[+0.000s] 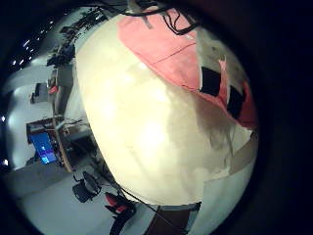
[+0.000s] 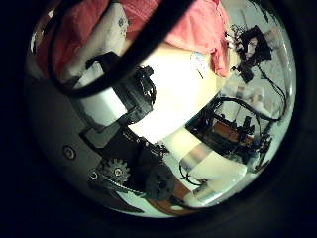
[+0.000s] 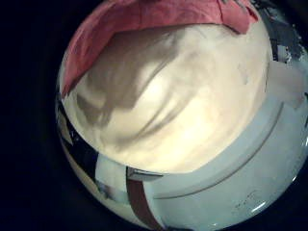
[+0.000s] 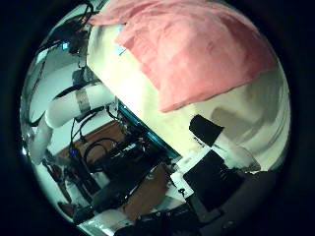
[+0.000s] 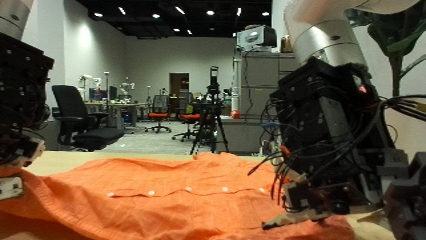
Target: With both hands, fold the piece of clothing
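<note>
An orange buttoned garment [image 5: 160, 195] lies spread flat on the cream table [image 1: 147, 127]. My right hand [image 5: 326, 140] hangs close over the garment's edge, fingers relaxed and pointing down, holding nothing. Only part of my left hand [image 5: 20, 95] shows, above the garment's other end, with a fingertip [image 5: 11, 186] low near the cloth. In the left little finger side palm view, black fingertips [image 1: 210, 81] sit at the garment [image 1: 161, 44] edge. The right thumb side palm view shows the garment [image 4: 192, 49] lying flat beside an extended finger [image 4: 209, 132] over bare table.
Bare cream table [image 3: 164, 96] stretches between the garment [image 3: 144, 17] and the table's far edge. Behind the table are office chairs [image 5: 73, 115], a tripod [image 5: 211, 110] and desks.
</note>
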